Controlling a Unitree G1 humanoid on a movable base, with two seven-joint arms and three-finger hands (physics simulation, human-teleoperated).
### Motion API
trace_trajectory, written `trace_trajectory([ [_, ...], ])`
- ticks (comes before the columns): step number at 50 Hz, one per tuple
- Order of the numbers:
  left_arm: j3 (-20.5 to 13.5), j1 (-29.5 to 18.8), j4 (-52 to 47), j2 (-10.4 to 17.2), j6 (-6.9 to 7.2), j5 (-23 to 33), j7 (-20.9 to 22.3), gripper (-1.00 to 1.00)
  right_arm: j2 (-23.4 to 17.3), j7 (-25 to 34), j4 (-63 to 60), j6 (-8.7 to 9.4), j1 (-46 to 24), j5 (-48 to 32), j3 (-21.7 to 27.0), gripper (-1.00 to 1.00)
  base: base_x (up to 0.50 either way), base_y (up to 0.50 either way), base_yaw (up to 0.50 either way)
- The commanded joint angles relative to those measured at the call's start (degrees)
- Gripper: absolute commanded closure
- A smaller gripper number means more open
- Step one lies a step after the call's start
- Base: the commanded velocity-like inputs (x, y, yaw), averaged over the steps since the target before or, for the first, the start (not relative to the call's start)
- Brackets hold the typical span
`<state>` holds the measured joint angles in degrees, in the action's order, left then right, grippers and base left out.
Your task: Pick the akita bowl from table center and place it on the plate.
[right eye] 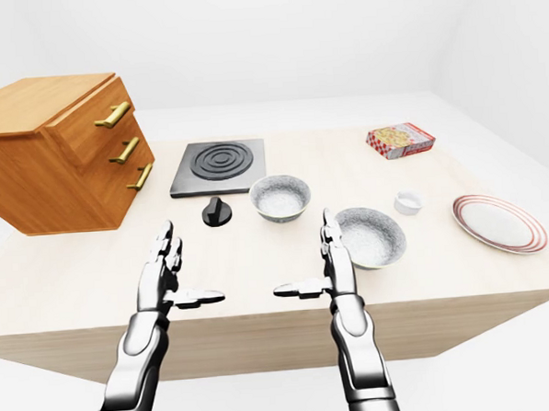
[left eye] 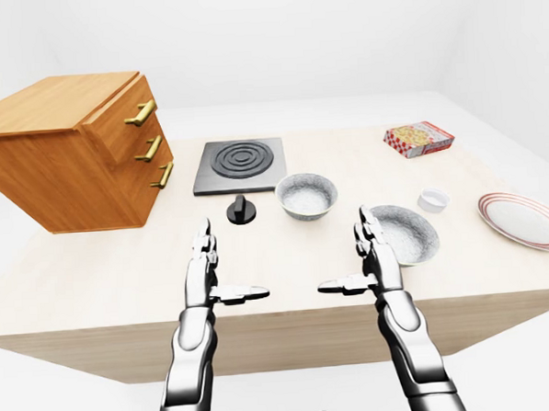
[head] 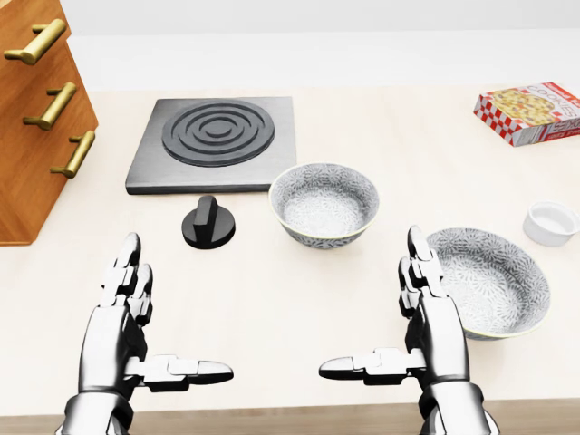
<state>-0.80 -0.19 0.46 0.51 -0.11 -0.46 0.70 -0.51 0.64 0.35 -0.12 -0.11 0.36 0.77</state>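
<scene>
Only one patch of lettering in sight: a pale line of print along the far edge of the red-checked box, lying far right on the table. Too small and blurred to read. Nothing else legible.
</scene>
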Motion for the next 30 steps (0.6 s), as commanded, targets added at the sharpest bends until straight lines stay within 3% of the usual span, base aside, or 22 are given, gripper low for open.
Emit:
trace_trajectory([
  [1, -1.6, -1.1, 1.9, 0.7, 0.39, -0.8, 1.0, -1.0, -0.8, 0.8, -0.1, 0.44, 0.0, -0.3, 1.3, -1.0, 0.0, 0.0, 0.0],
  [6, -1.5, -3.3, 2.3, 0.9, 2.0, -0.3, 0.6, -1.0, -0.9, 0.7, -1.2, 1.99, -0.5, -1.0, 1.5, -1.0, 0.0, 0.0, 0.0],
  [8, -1.9, -5.9, 3.1, 1.3, 3.04, 0.1, 0.1, -1.0, -1.3, 0.6, -3.1, 5.08, -2.3, -1.4, 1.6, -1.0, 0.0, 0.0, 0.0],
  [12, -2.3, -9.8, 3.7, 1.9, 5.11, 0.2, -0.4, -1.0, -2.0, 0.1, -5.2, 5.12, -6.6, -0.9, 3.1, -1.0, 0.0, 0.0, 0.0],
  [20, -3.4, -15.8, 6.4, 3.3, 5.11, -0.5, -0.5, -1.0, -4.2, 1.2, -8.9, 5.12, -11.5, 1.6, 5.3, -1.0, 0.0, 0.0, 0.0],
  [26, -2.5, -15.5, 5.4, 2.8, 5.11, -0.1, -0.6, -1.0, -3.9, 3.2, -11.8, 5.12, -9.0, 2.2, 5.8, -1.0, 0.0, 0.0, 0.0],
  [30, -2.6, -15.7, 4.4, 2.8, 5.11, -0.1, -0.3, -1.0, -4.3, 4.4, -15.2, 5.12, -6.0, 3.8, 7.1, -1.0, 0.0, -0.49, 0.0],
])
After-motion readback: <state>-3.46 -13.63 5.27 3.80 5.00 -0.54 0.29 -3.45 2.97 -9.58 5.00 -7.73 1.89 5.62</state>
